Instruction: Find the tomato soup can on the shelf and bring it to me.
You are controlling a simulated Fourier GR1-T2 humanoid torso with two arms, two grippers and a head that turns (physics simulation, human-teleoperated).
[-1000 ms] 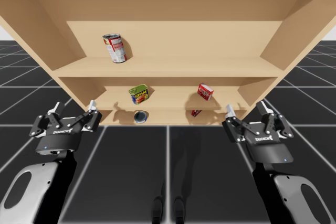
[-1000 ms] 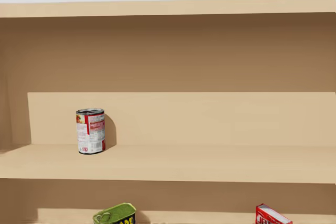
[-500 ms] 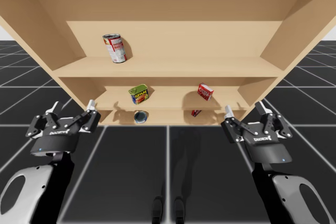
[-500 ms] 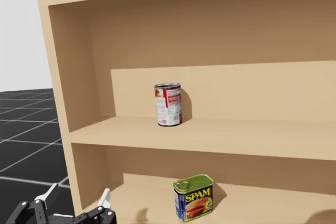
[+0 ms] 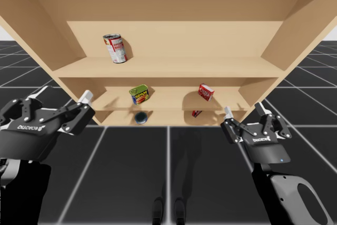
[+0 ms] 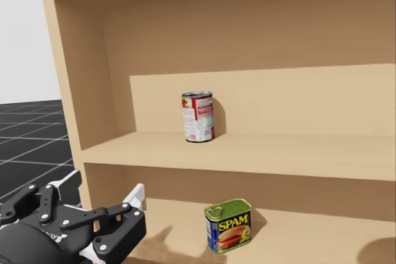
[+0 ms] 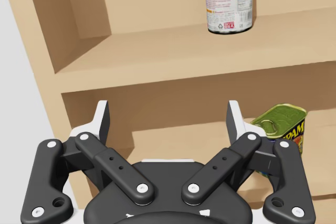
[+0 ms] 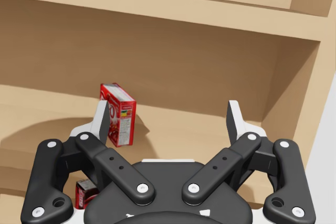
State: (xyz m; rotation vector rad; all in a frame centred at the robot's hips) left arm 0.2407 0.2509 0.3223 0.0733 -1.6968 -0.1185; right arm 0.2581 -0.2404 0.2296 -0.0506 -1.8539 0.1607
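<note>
In the high view the tomato soup can (image 5: pixel 115 48) stands upright at the upper left, on the left end of the shelf's (image 5: pixel 210 67) upper board. On the board below it, a green tin (image 5: pixel 139 95) sits left of centre and a red box (image 5: pixel 206 91) right of centre. Lower still are a small blue can (image 5: pixel 140 117) and a small red box (image 5: pixel 196 113). My left gripper (image 5: pixel 60 97) is at the left edge, in front of the shelf's left side, with its fingers spread apart and nothing between them. My right gripper (image 5: pixel 243 110) is at the lower right, likewise spread and empty.

In the head view the soup can is just left of centre, upright on the upper board and apart from the side wall. The green tin sits at bottom centre. An arm's gripper (image 6: pixel 104 188) is at the lower left with its fingers apart.

In the left wrist view the fingers are wide apart and empty. The green tin shows just past one finger, and the soup can stands on the board above, well ahead of the gripper.

In the right wrist view the fingers are apart and hold nothing. The red box stands ahead, just past one finger.
</note>
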